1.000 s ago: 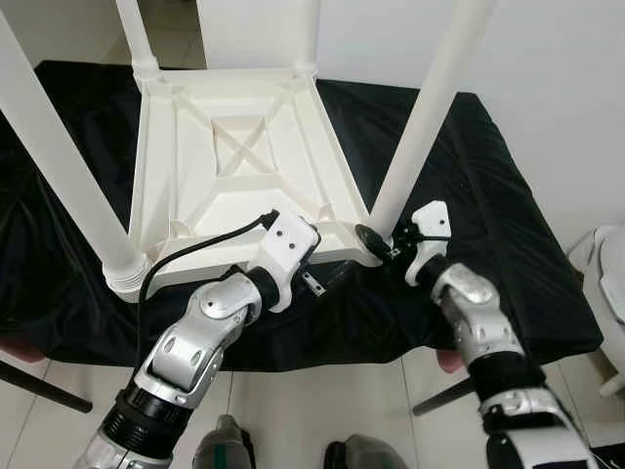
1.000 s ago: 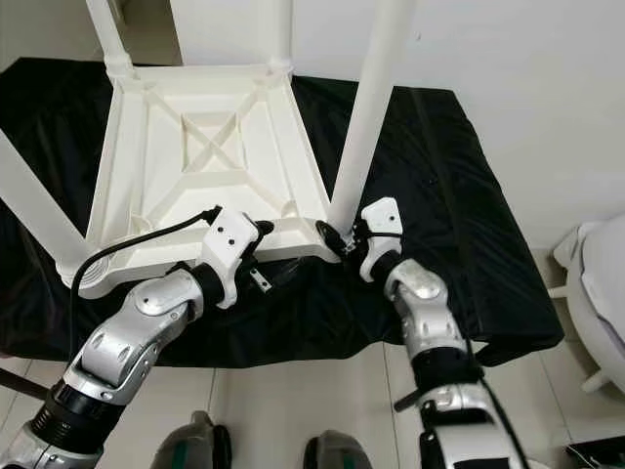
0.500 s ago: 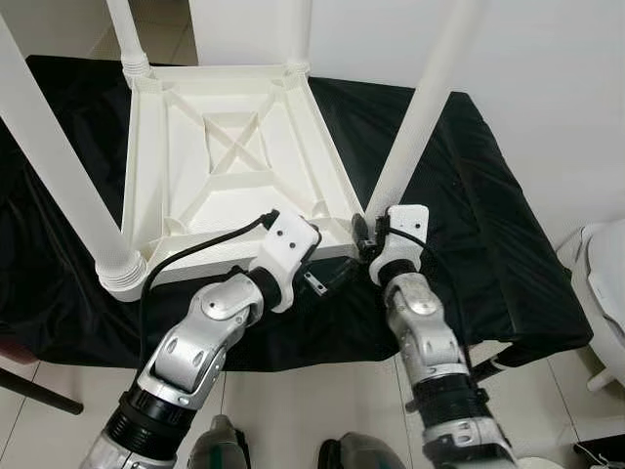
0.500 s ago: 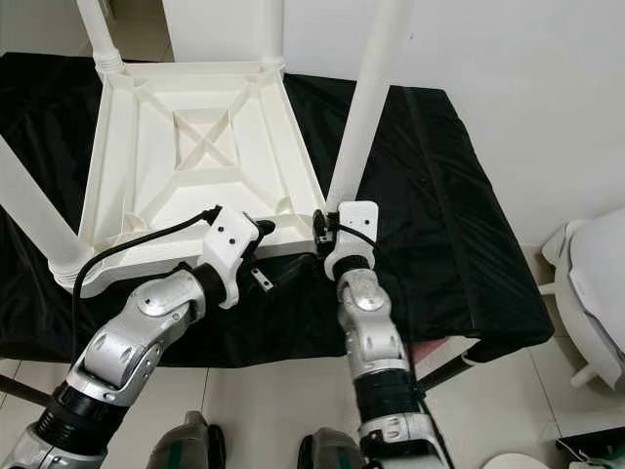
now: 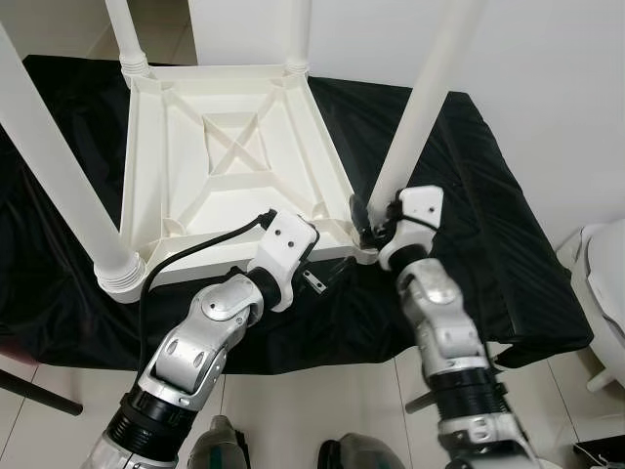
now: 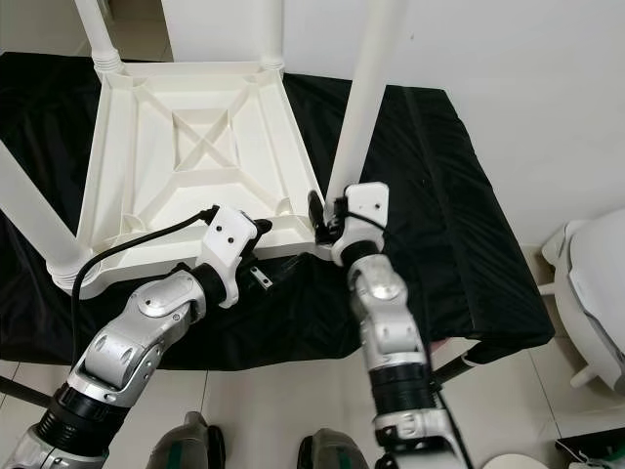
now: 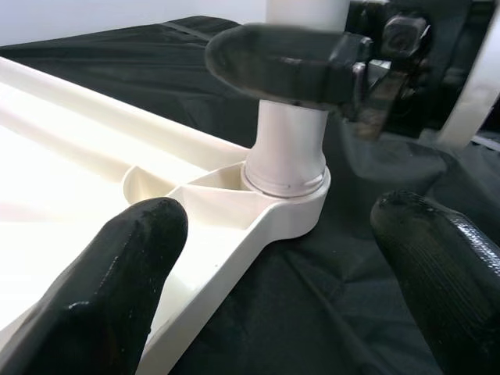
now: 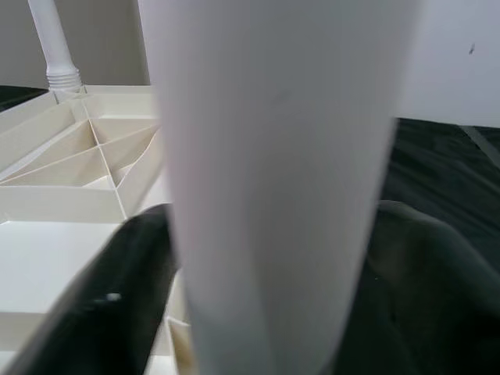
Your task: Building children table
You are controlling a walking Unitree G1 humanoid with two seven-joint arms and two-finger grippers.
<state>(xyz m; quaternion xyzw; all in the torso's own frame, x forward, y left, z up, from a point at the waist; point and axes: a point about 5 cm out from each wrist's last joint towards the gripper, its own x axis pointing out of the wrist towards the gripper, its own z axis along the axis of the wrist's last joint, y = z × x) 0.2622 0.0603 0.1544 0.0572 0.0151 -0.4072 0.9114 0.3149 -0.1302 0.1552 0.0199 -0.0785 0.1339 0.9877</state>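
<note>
Upturned white plastic children's table (image 5: 234,161) lies on a black cloth (image 5: 469,176), four legs seated; right gripper (image 5: 369,220) clasps the near-corner white leg (image 5: 420,112) while left gripper (image 7: 289,258), spread, waits beside that socket

White plastic children's table (image 5: 229,161), inverted on a black cloth, ribbed underside up. Four white round legs (image 5: 427,98) stand upright in its corner sockets (image 7: 287,183), pointing upward.
</note>
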